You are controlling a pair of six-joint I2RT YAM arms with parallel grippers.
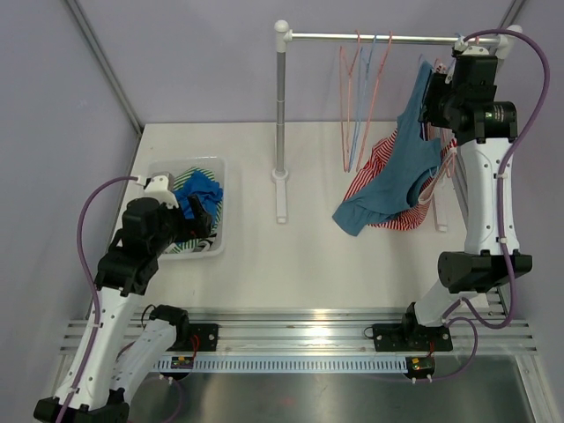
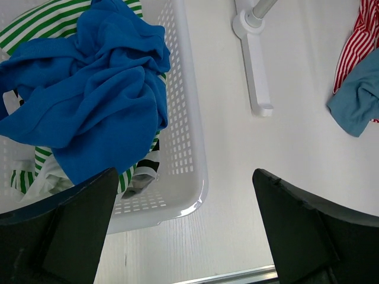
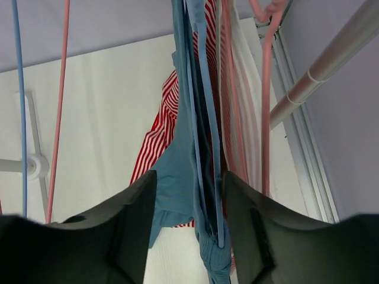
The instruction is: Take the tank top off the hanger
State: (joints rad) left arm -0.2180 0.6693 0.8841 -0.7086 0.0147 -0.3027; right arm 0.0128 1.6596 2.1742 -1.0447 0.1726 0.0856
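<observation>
The blue tank top (image 1: 397, 176) hangs from the right end of the rack rail (image 1: 370, 37) and drapes down to the left onto the table, over a red-and-white striped garment (image 1: 370, 167). My right gripper (image 1: 432, 97) is up at the tank top's upper part. In the right wrist view its jaws (image 3: 189, 177) stand partly apart, with the tank top's straps and bunched fabric (image 3: 204, 148) hanging between them, closer to the right finger. A pink hanger (image 3: 266, 89) is just to the right. My left gripper (image 1: 207, 225) is open and empty (image 2: 183, 177) over the basket's near corner.
A white basket (image 1: 220, 176) at the left holds blue and green-striped clothes (image 2: 89, 89). The rack's upright pole (image 1: 281, 97) stands mid-table on a white foot (image 2: 254, 65). Empty pink and blue hangers (image 1: 357, 97) hang from the rail.
</observation>
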